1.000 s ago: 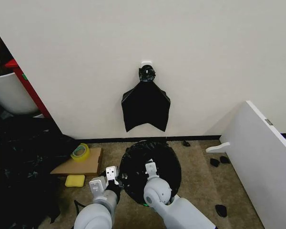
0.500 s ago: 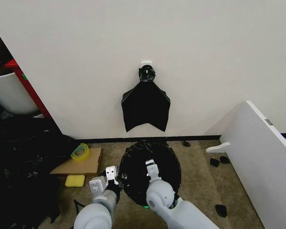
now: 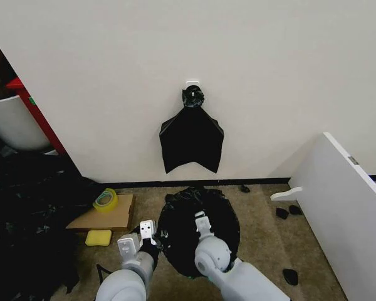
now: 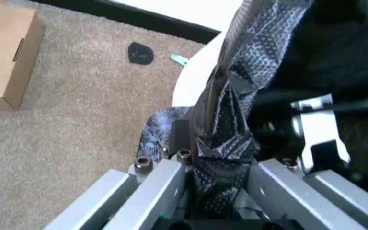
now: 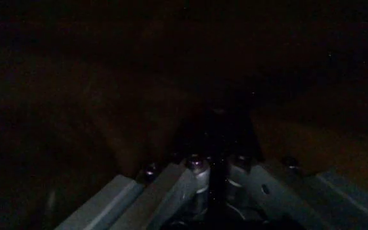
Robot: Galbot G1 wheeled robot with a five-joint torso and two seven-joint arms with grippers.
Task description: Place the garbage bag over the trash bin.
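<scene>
The garbage bag (image 3: 197, 229) covers the upright trash bin (image 4: 197, 79) on the floor by the wall, its mouth facing up. The left claw (image 4: 219, 158) pinches the bag's left edge at the rim; the right claw (image 3: 202, 221) reaches down inside, and it is shut.

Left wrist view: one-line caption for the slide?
Left gripper pinching a fold of the garbage bag beside the trash bin on carpet.

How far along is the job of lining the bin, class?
Done: the garbage bag already drapes over the trash bin. In hand: the left gripper pinches the bag's edge at the rim, and the right gripper reaches into the bag. Left: bare white rim shows, so the edge needs pulling down.
</scene>
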